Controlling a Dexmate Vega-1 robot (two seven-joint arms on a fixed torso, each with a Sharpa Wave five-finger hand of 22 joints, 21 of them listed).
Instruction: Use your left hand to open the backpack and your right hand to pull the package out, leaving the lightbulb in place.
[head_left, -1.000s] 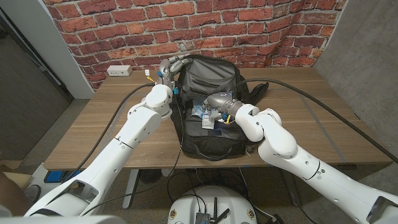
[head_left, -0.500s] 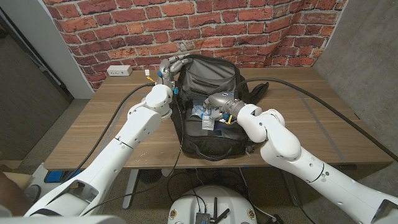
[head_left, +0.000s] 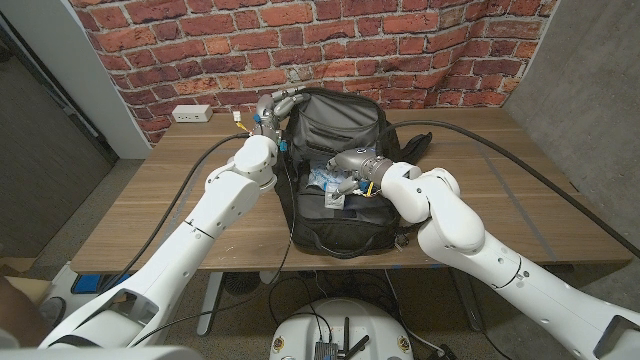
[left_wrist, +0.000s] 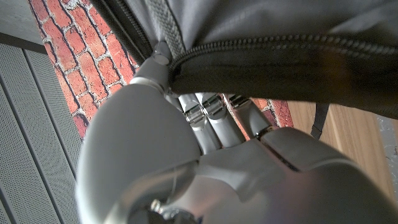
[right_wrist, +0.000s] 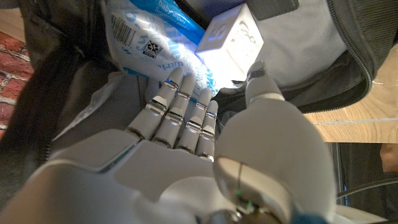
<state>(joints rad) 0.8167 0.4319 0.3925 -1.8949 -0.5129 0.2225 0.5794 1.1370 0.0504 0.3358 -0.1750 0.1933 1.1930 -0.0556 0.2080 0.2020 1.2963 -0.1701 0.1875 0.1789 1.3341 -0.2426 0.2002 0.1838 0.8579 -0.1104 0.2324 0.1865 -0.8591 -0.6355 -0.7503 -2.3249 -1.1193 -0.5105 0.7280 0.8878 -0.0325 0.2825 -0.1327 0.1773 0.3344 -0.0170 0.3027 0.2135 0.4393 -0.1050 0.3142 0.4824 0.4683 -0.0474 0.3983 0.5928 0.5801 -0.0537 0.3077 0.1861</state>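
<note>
The blue-and-white package (right_wrist: 140, 37) is lying inside the open backpack (head_left: 340, 130), just beyond the fingertips (right_wrist: 186, 87) of the right hand (head_left: 345, 172), and it is being neither reached for nor held: in the right wrist view the fingers are extended side by side toward its crinkled wrapper, the thumb set apart, with nothing gripped between them. The white lightbulb box (right_wrist: 231, 38) is sitting beside the package, nearer the thumb. The backpack's upper flap is being held up by the left hand (head_left: 272, 108), whose fingers (left_wrist: 208, 118) are curled under the zippered edge. The step in hand is judged to be the release of the white box in the bag. A full opening and withdrawal of the right hand is being called for next, with the box left undisturbed.
</note>
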